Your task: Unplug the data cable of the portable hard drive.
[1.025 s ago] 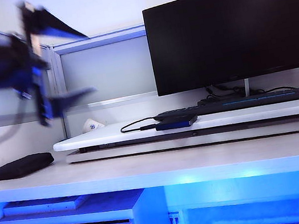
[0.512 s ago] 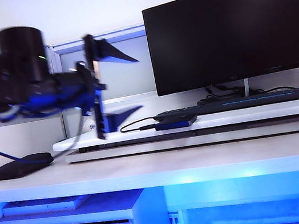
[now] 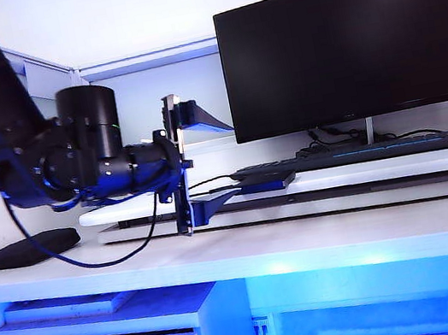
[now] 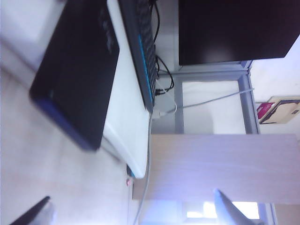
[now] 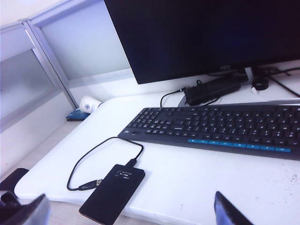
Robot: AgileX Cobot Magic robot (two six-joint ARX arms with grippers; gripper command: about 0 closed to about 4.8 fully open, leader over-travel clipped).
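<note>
Left gripper (image 3: 197, 163): jaws wide apart, one finger high and one low, holding nothing, just left of the portable hard drive (image 3: 263, 183) at the near left edge of the white raised board (image 3: 380, 168). Right gripper (image 5: 131, 208): jaws spread, empty, up at the far right above the monitor (image 3: 346, 46), looking down on the board.

One portable hard drive, flat, dark, lying on the board near its front edge. One data cable (image 5: 89, 161), thin and black: one end plugged into the drive's far short end, the cord loops left, and its other plug lies free on the board beside the drive.

One black keyboard (image 5: 220, 126) behind the drive. One monitor behind that. One black pouch (image 3: 30, 248) on the desk, far left.
</note>
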